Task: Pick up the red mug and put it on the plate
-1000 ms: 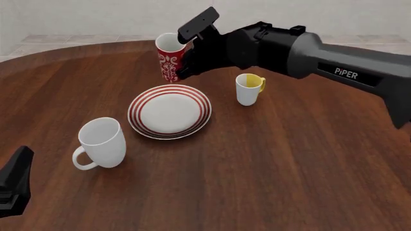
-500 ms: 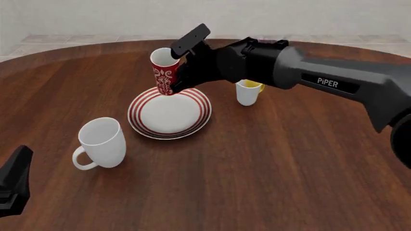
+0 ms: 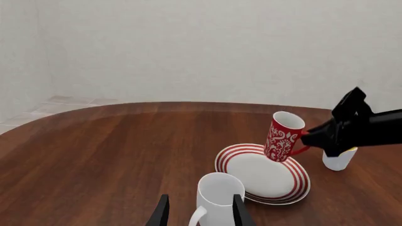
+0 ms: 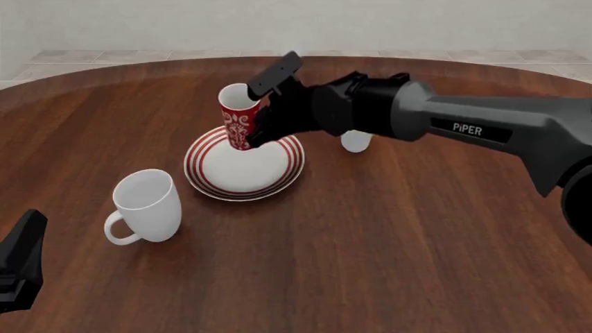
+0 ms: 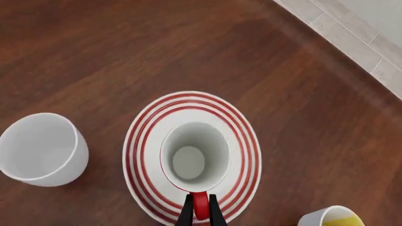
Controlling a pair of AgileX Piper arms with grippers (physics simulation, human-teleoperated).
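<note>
The red mug with white swirls hangs tilted over the far part of the red-ringed plate. Its base is still clearly above the plate. My right gripper is shut on the mug's red handle. The right wrist view looks down into the mug's white inside, with the plate around it. In the left wrist view the mug leans over the plate. My left gripper is open and empty at the near left.
A large plain white mug stands near left of the plate, ahead of my left fingers. A small white mug with yellow inside stands right of the plate, mostly hidden behind my right arm in the front view.
My right gripper has carried the red mug nearer and lower, from beyond the plate's far rim to over the plate. The left arm has not moved.
</note>
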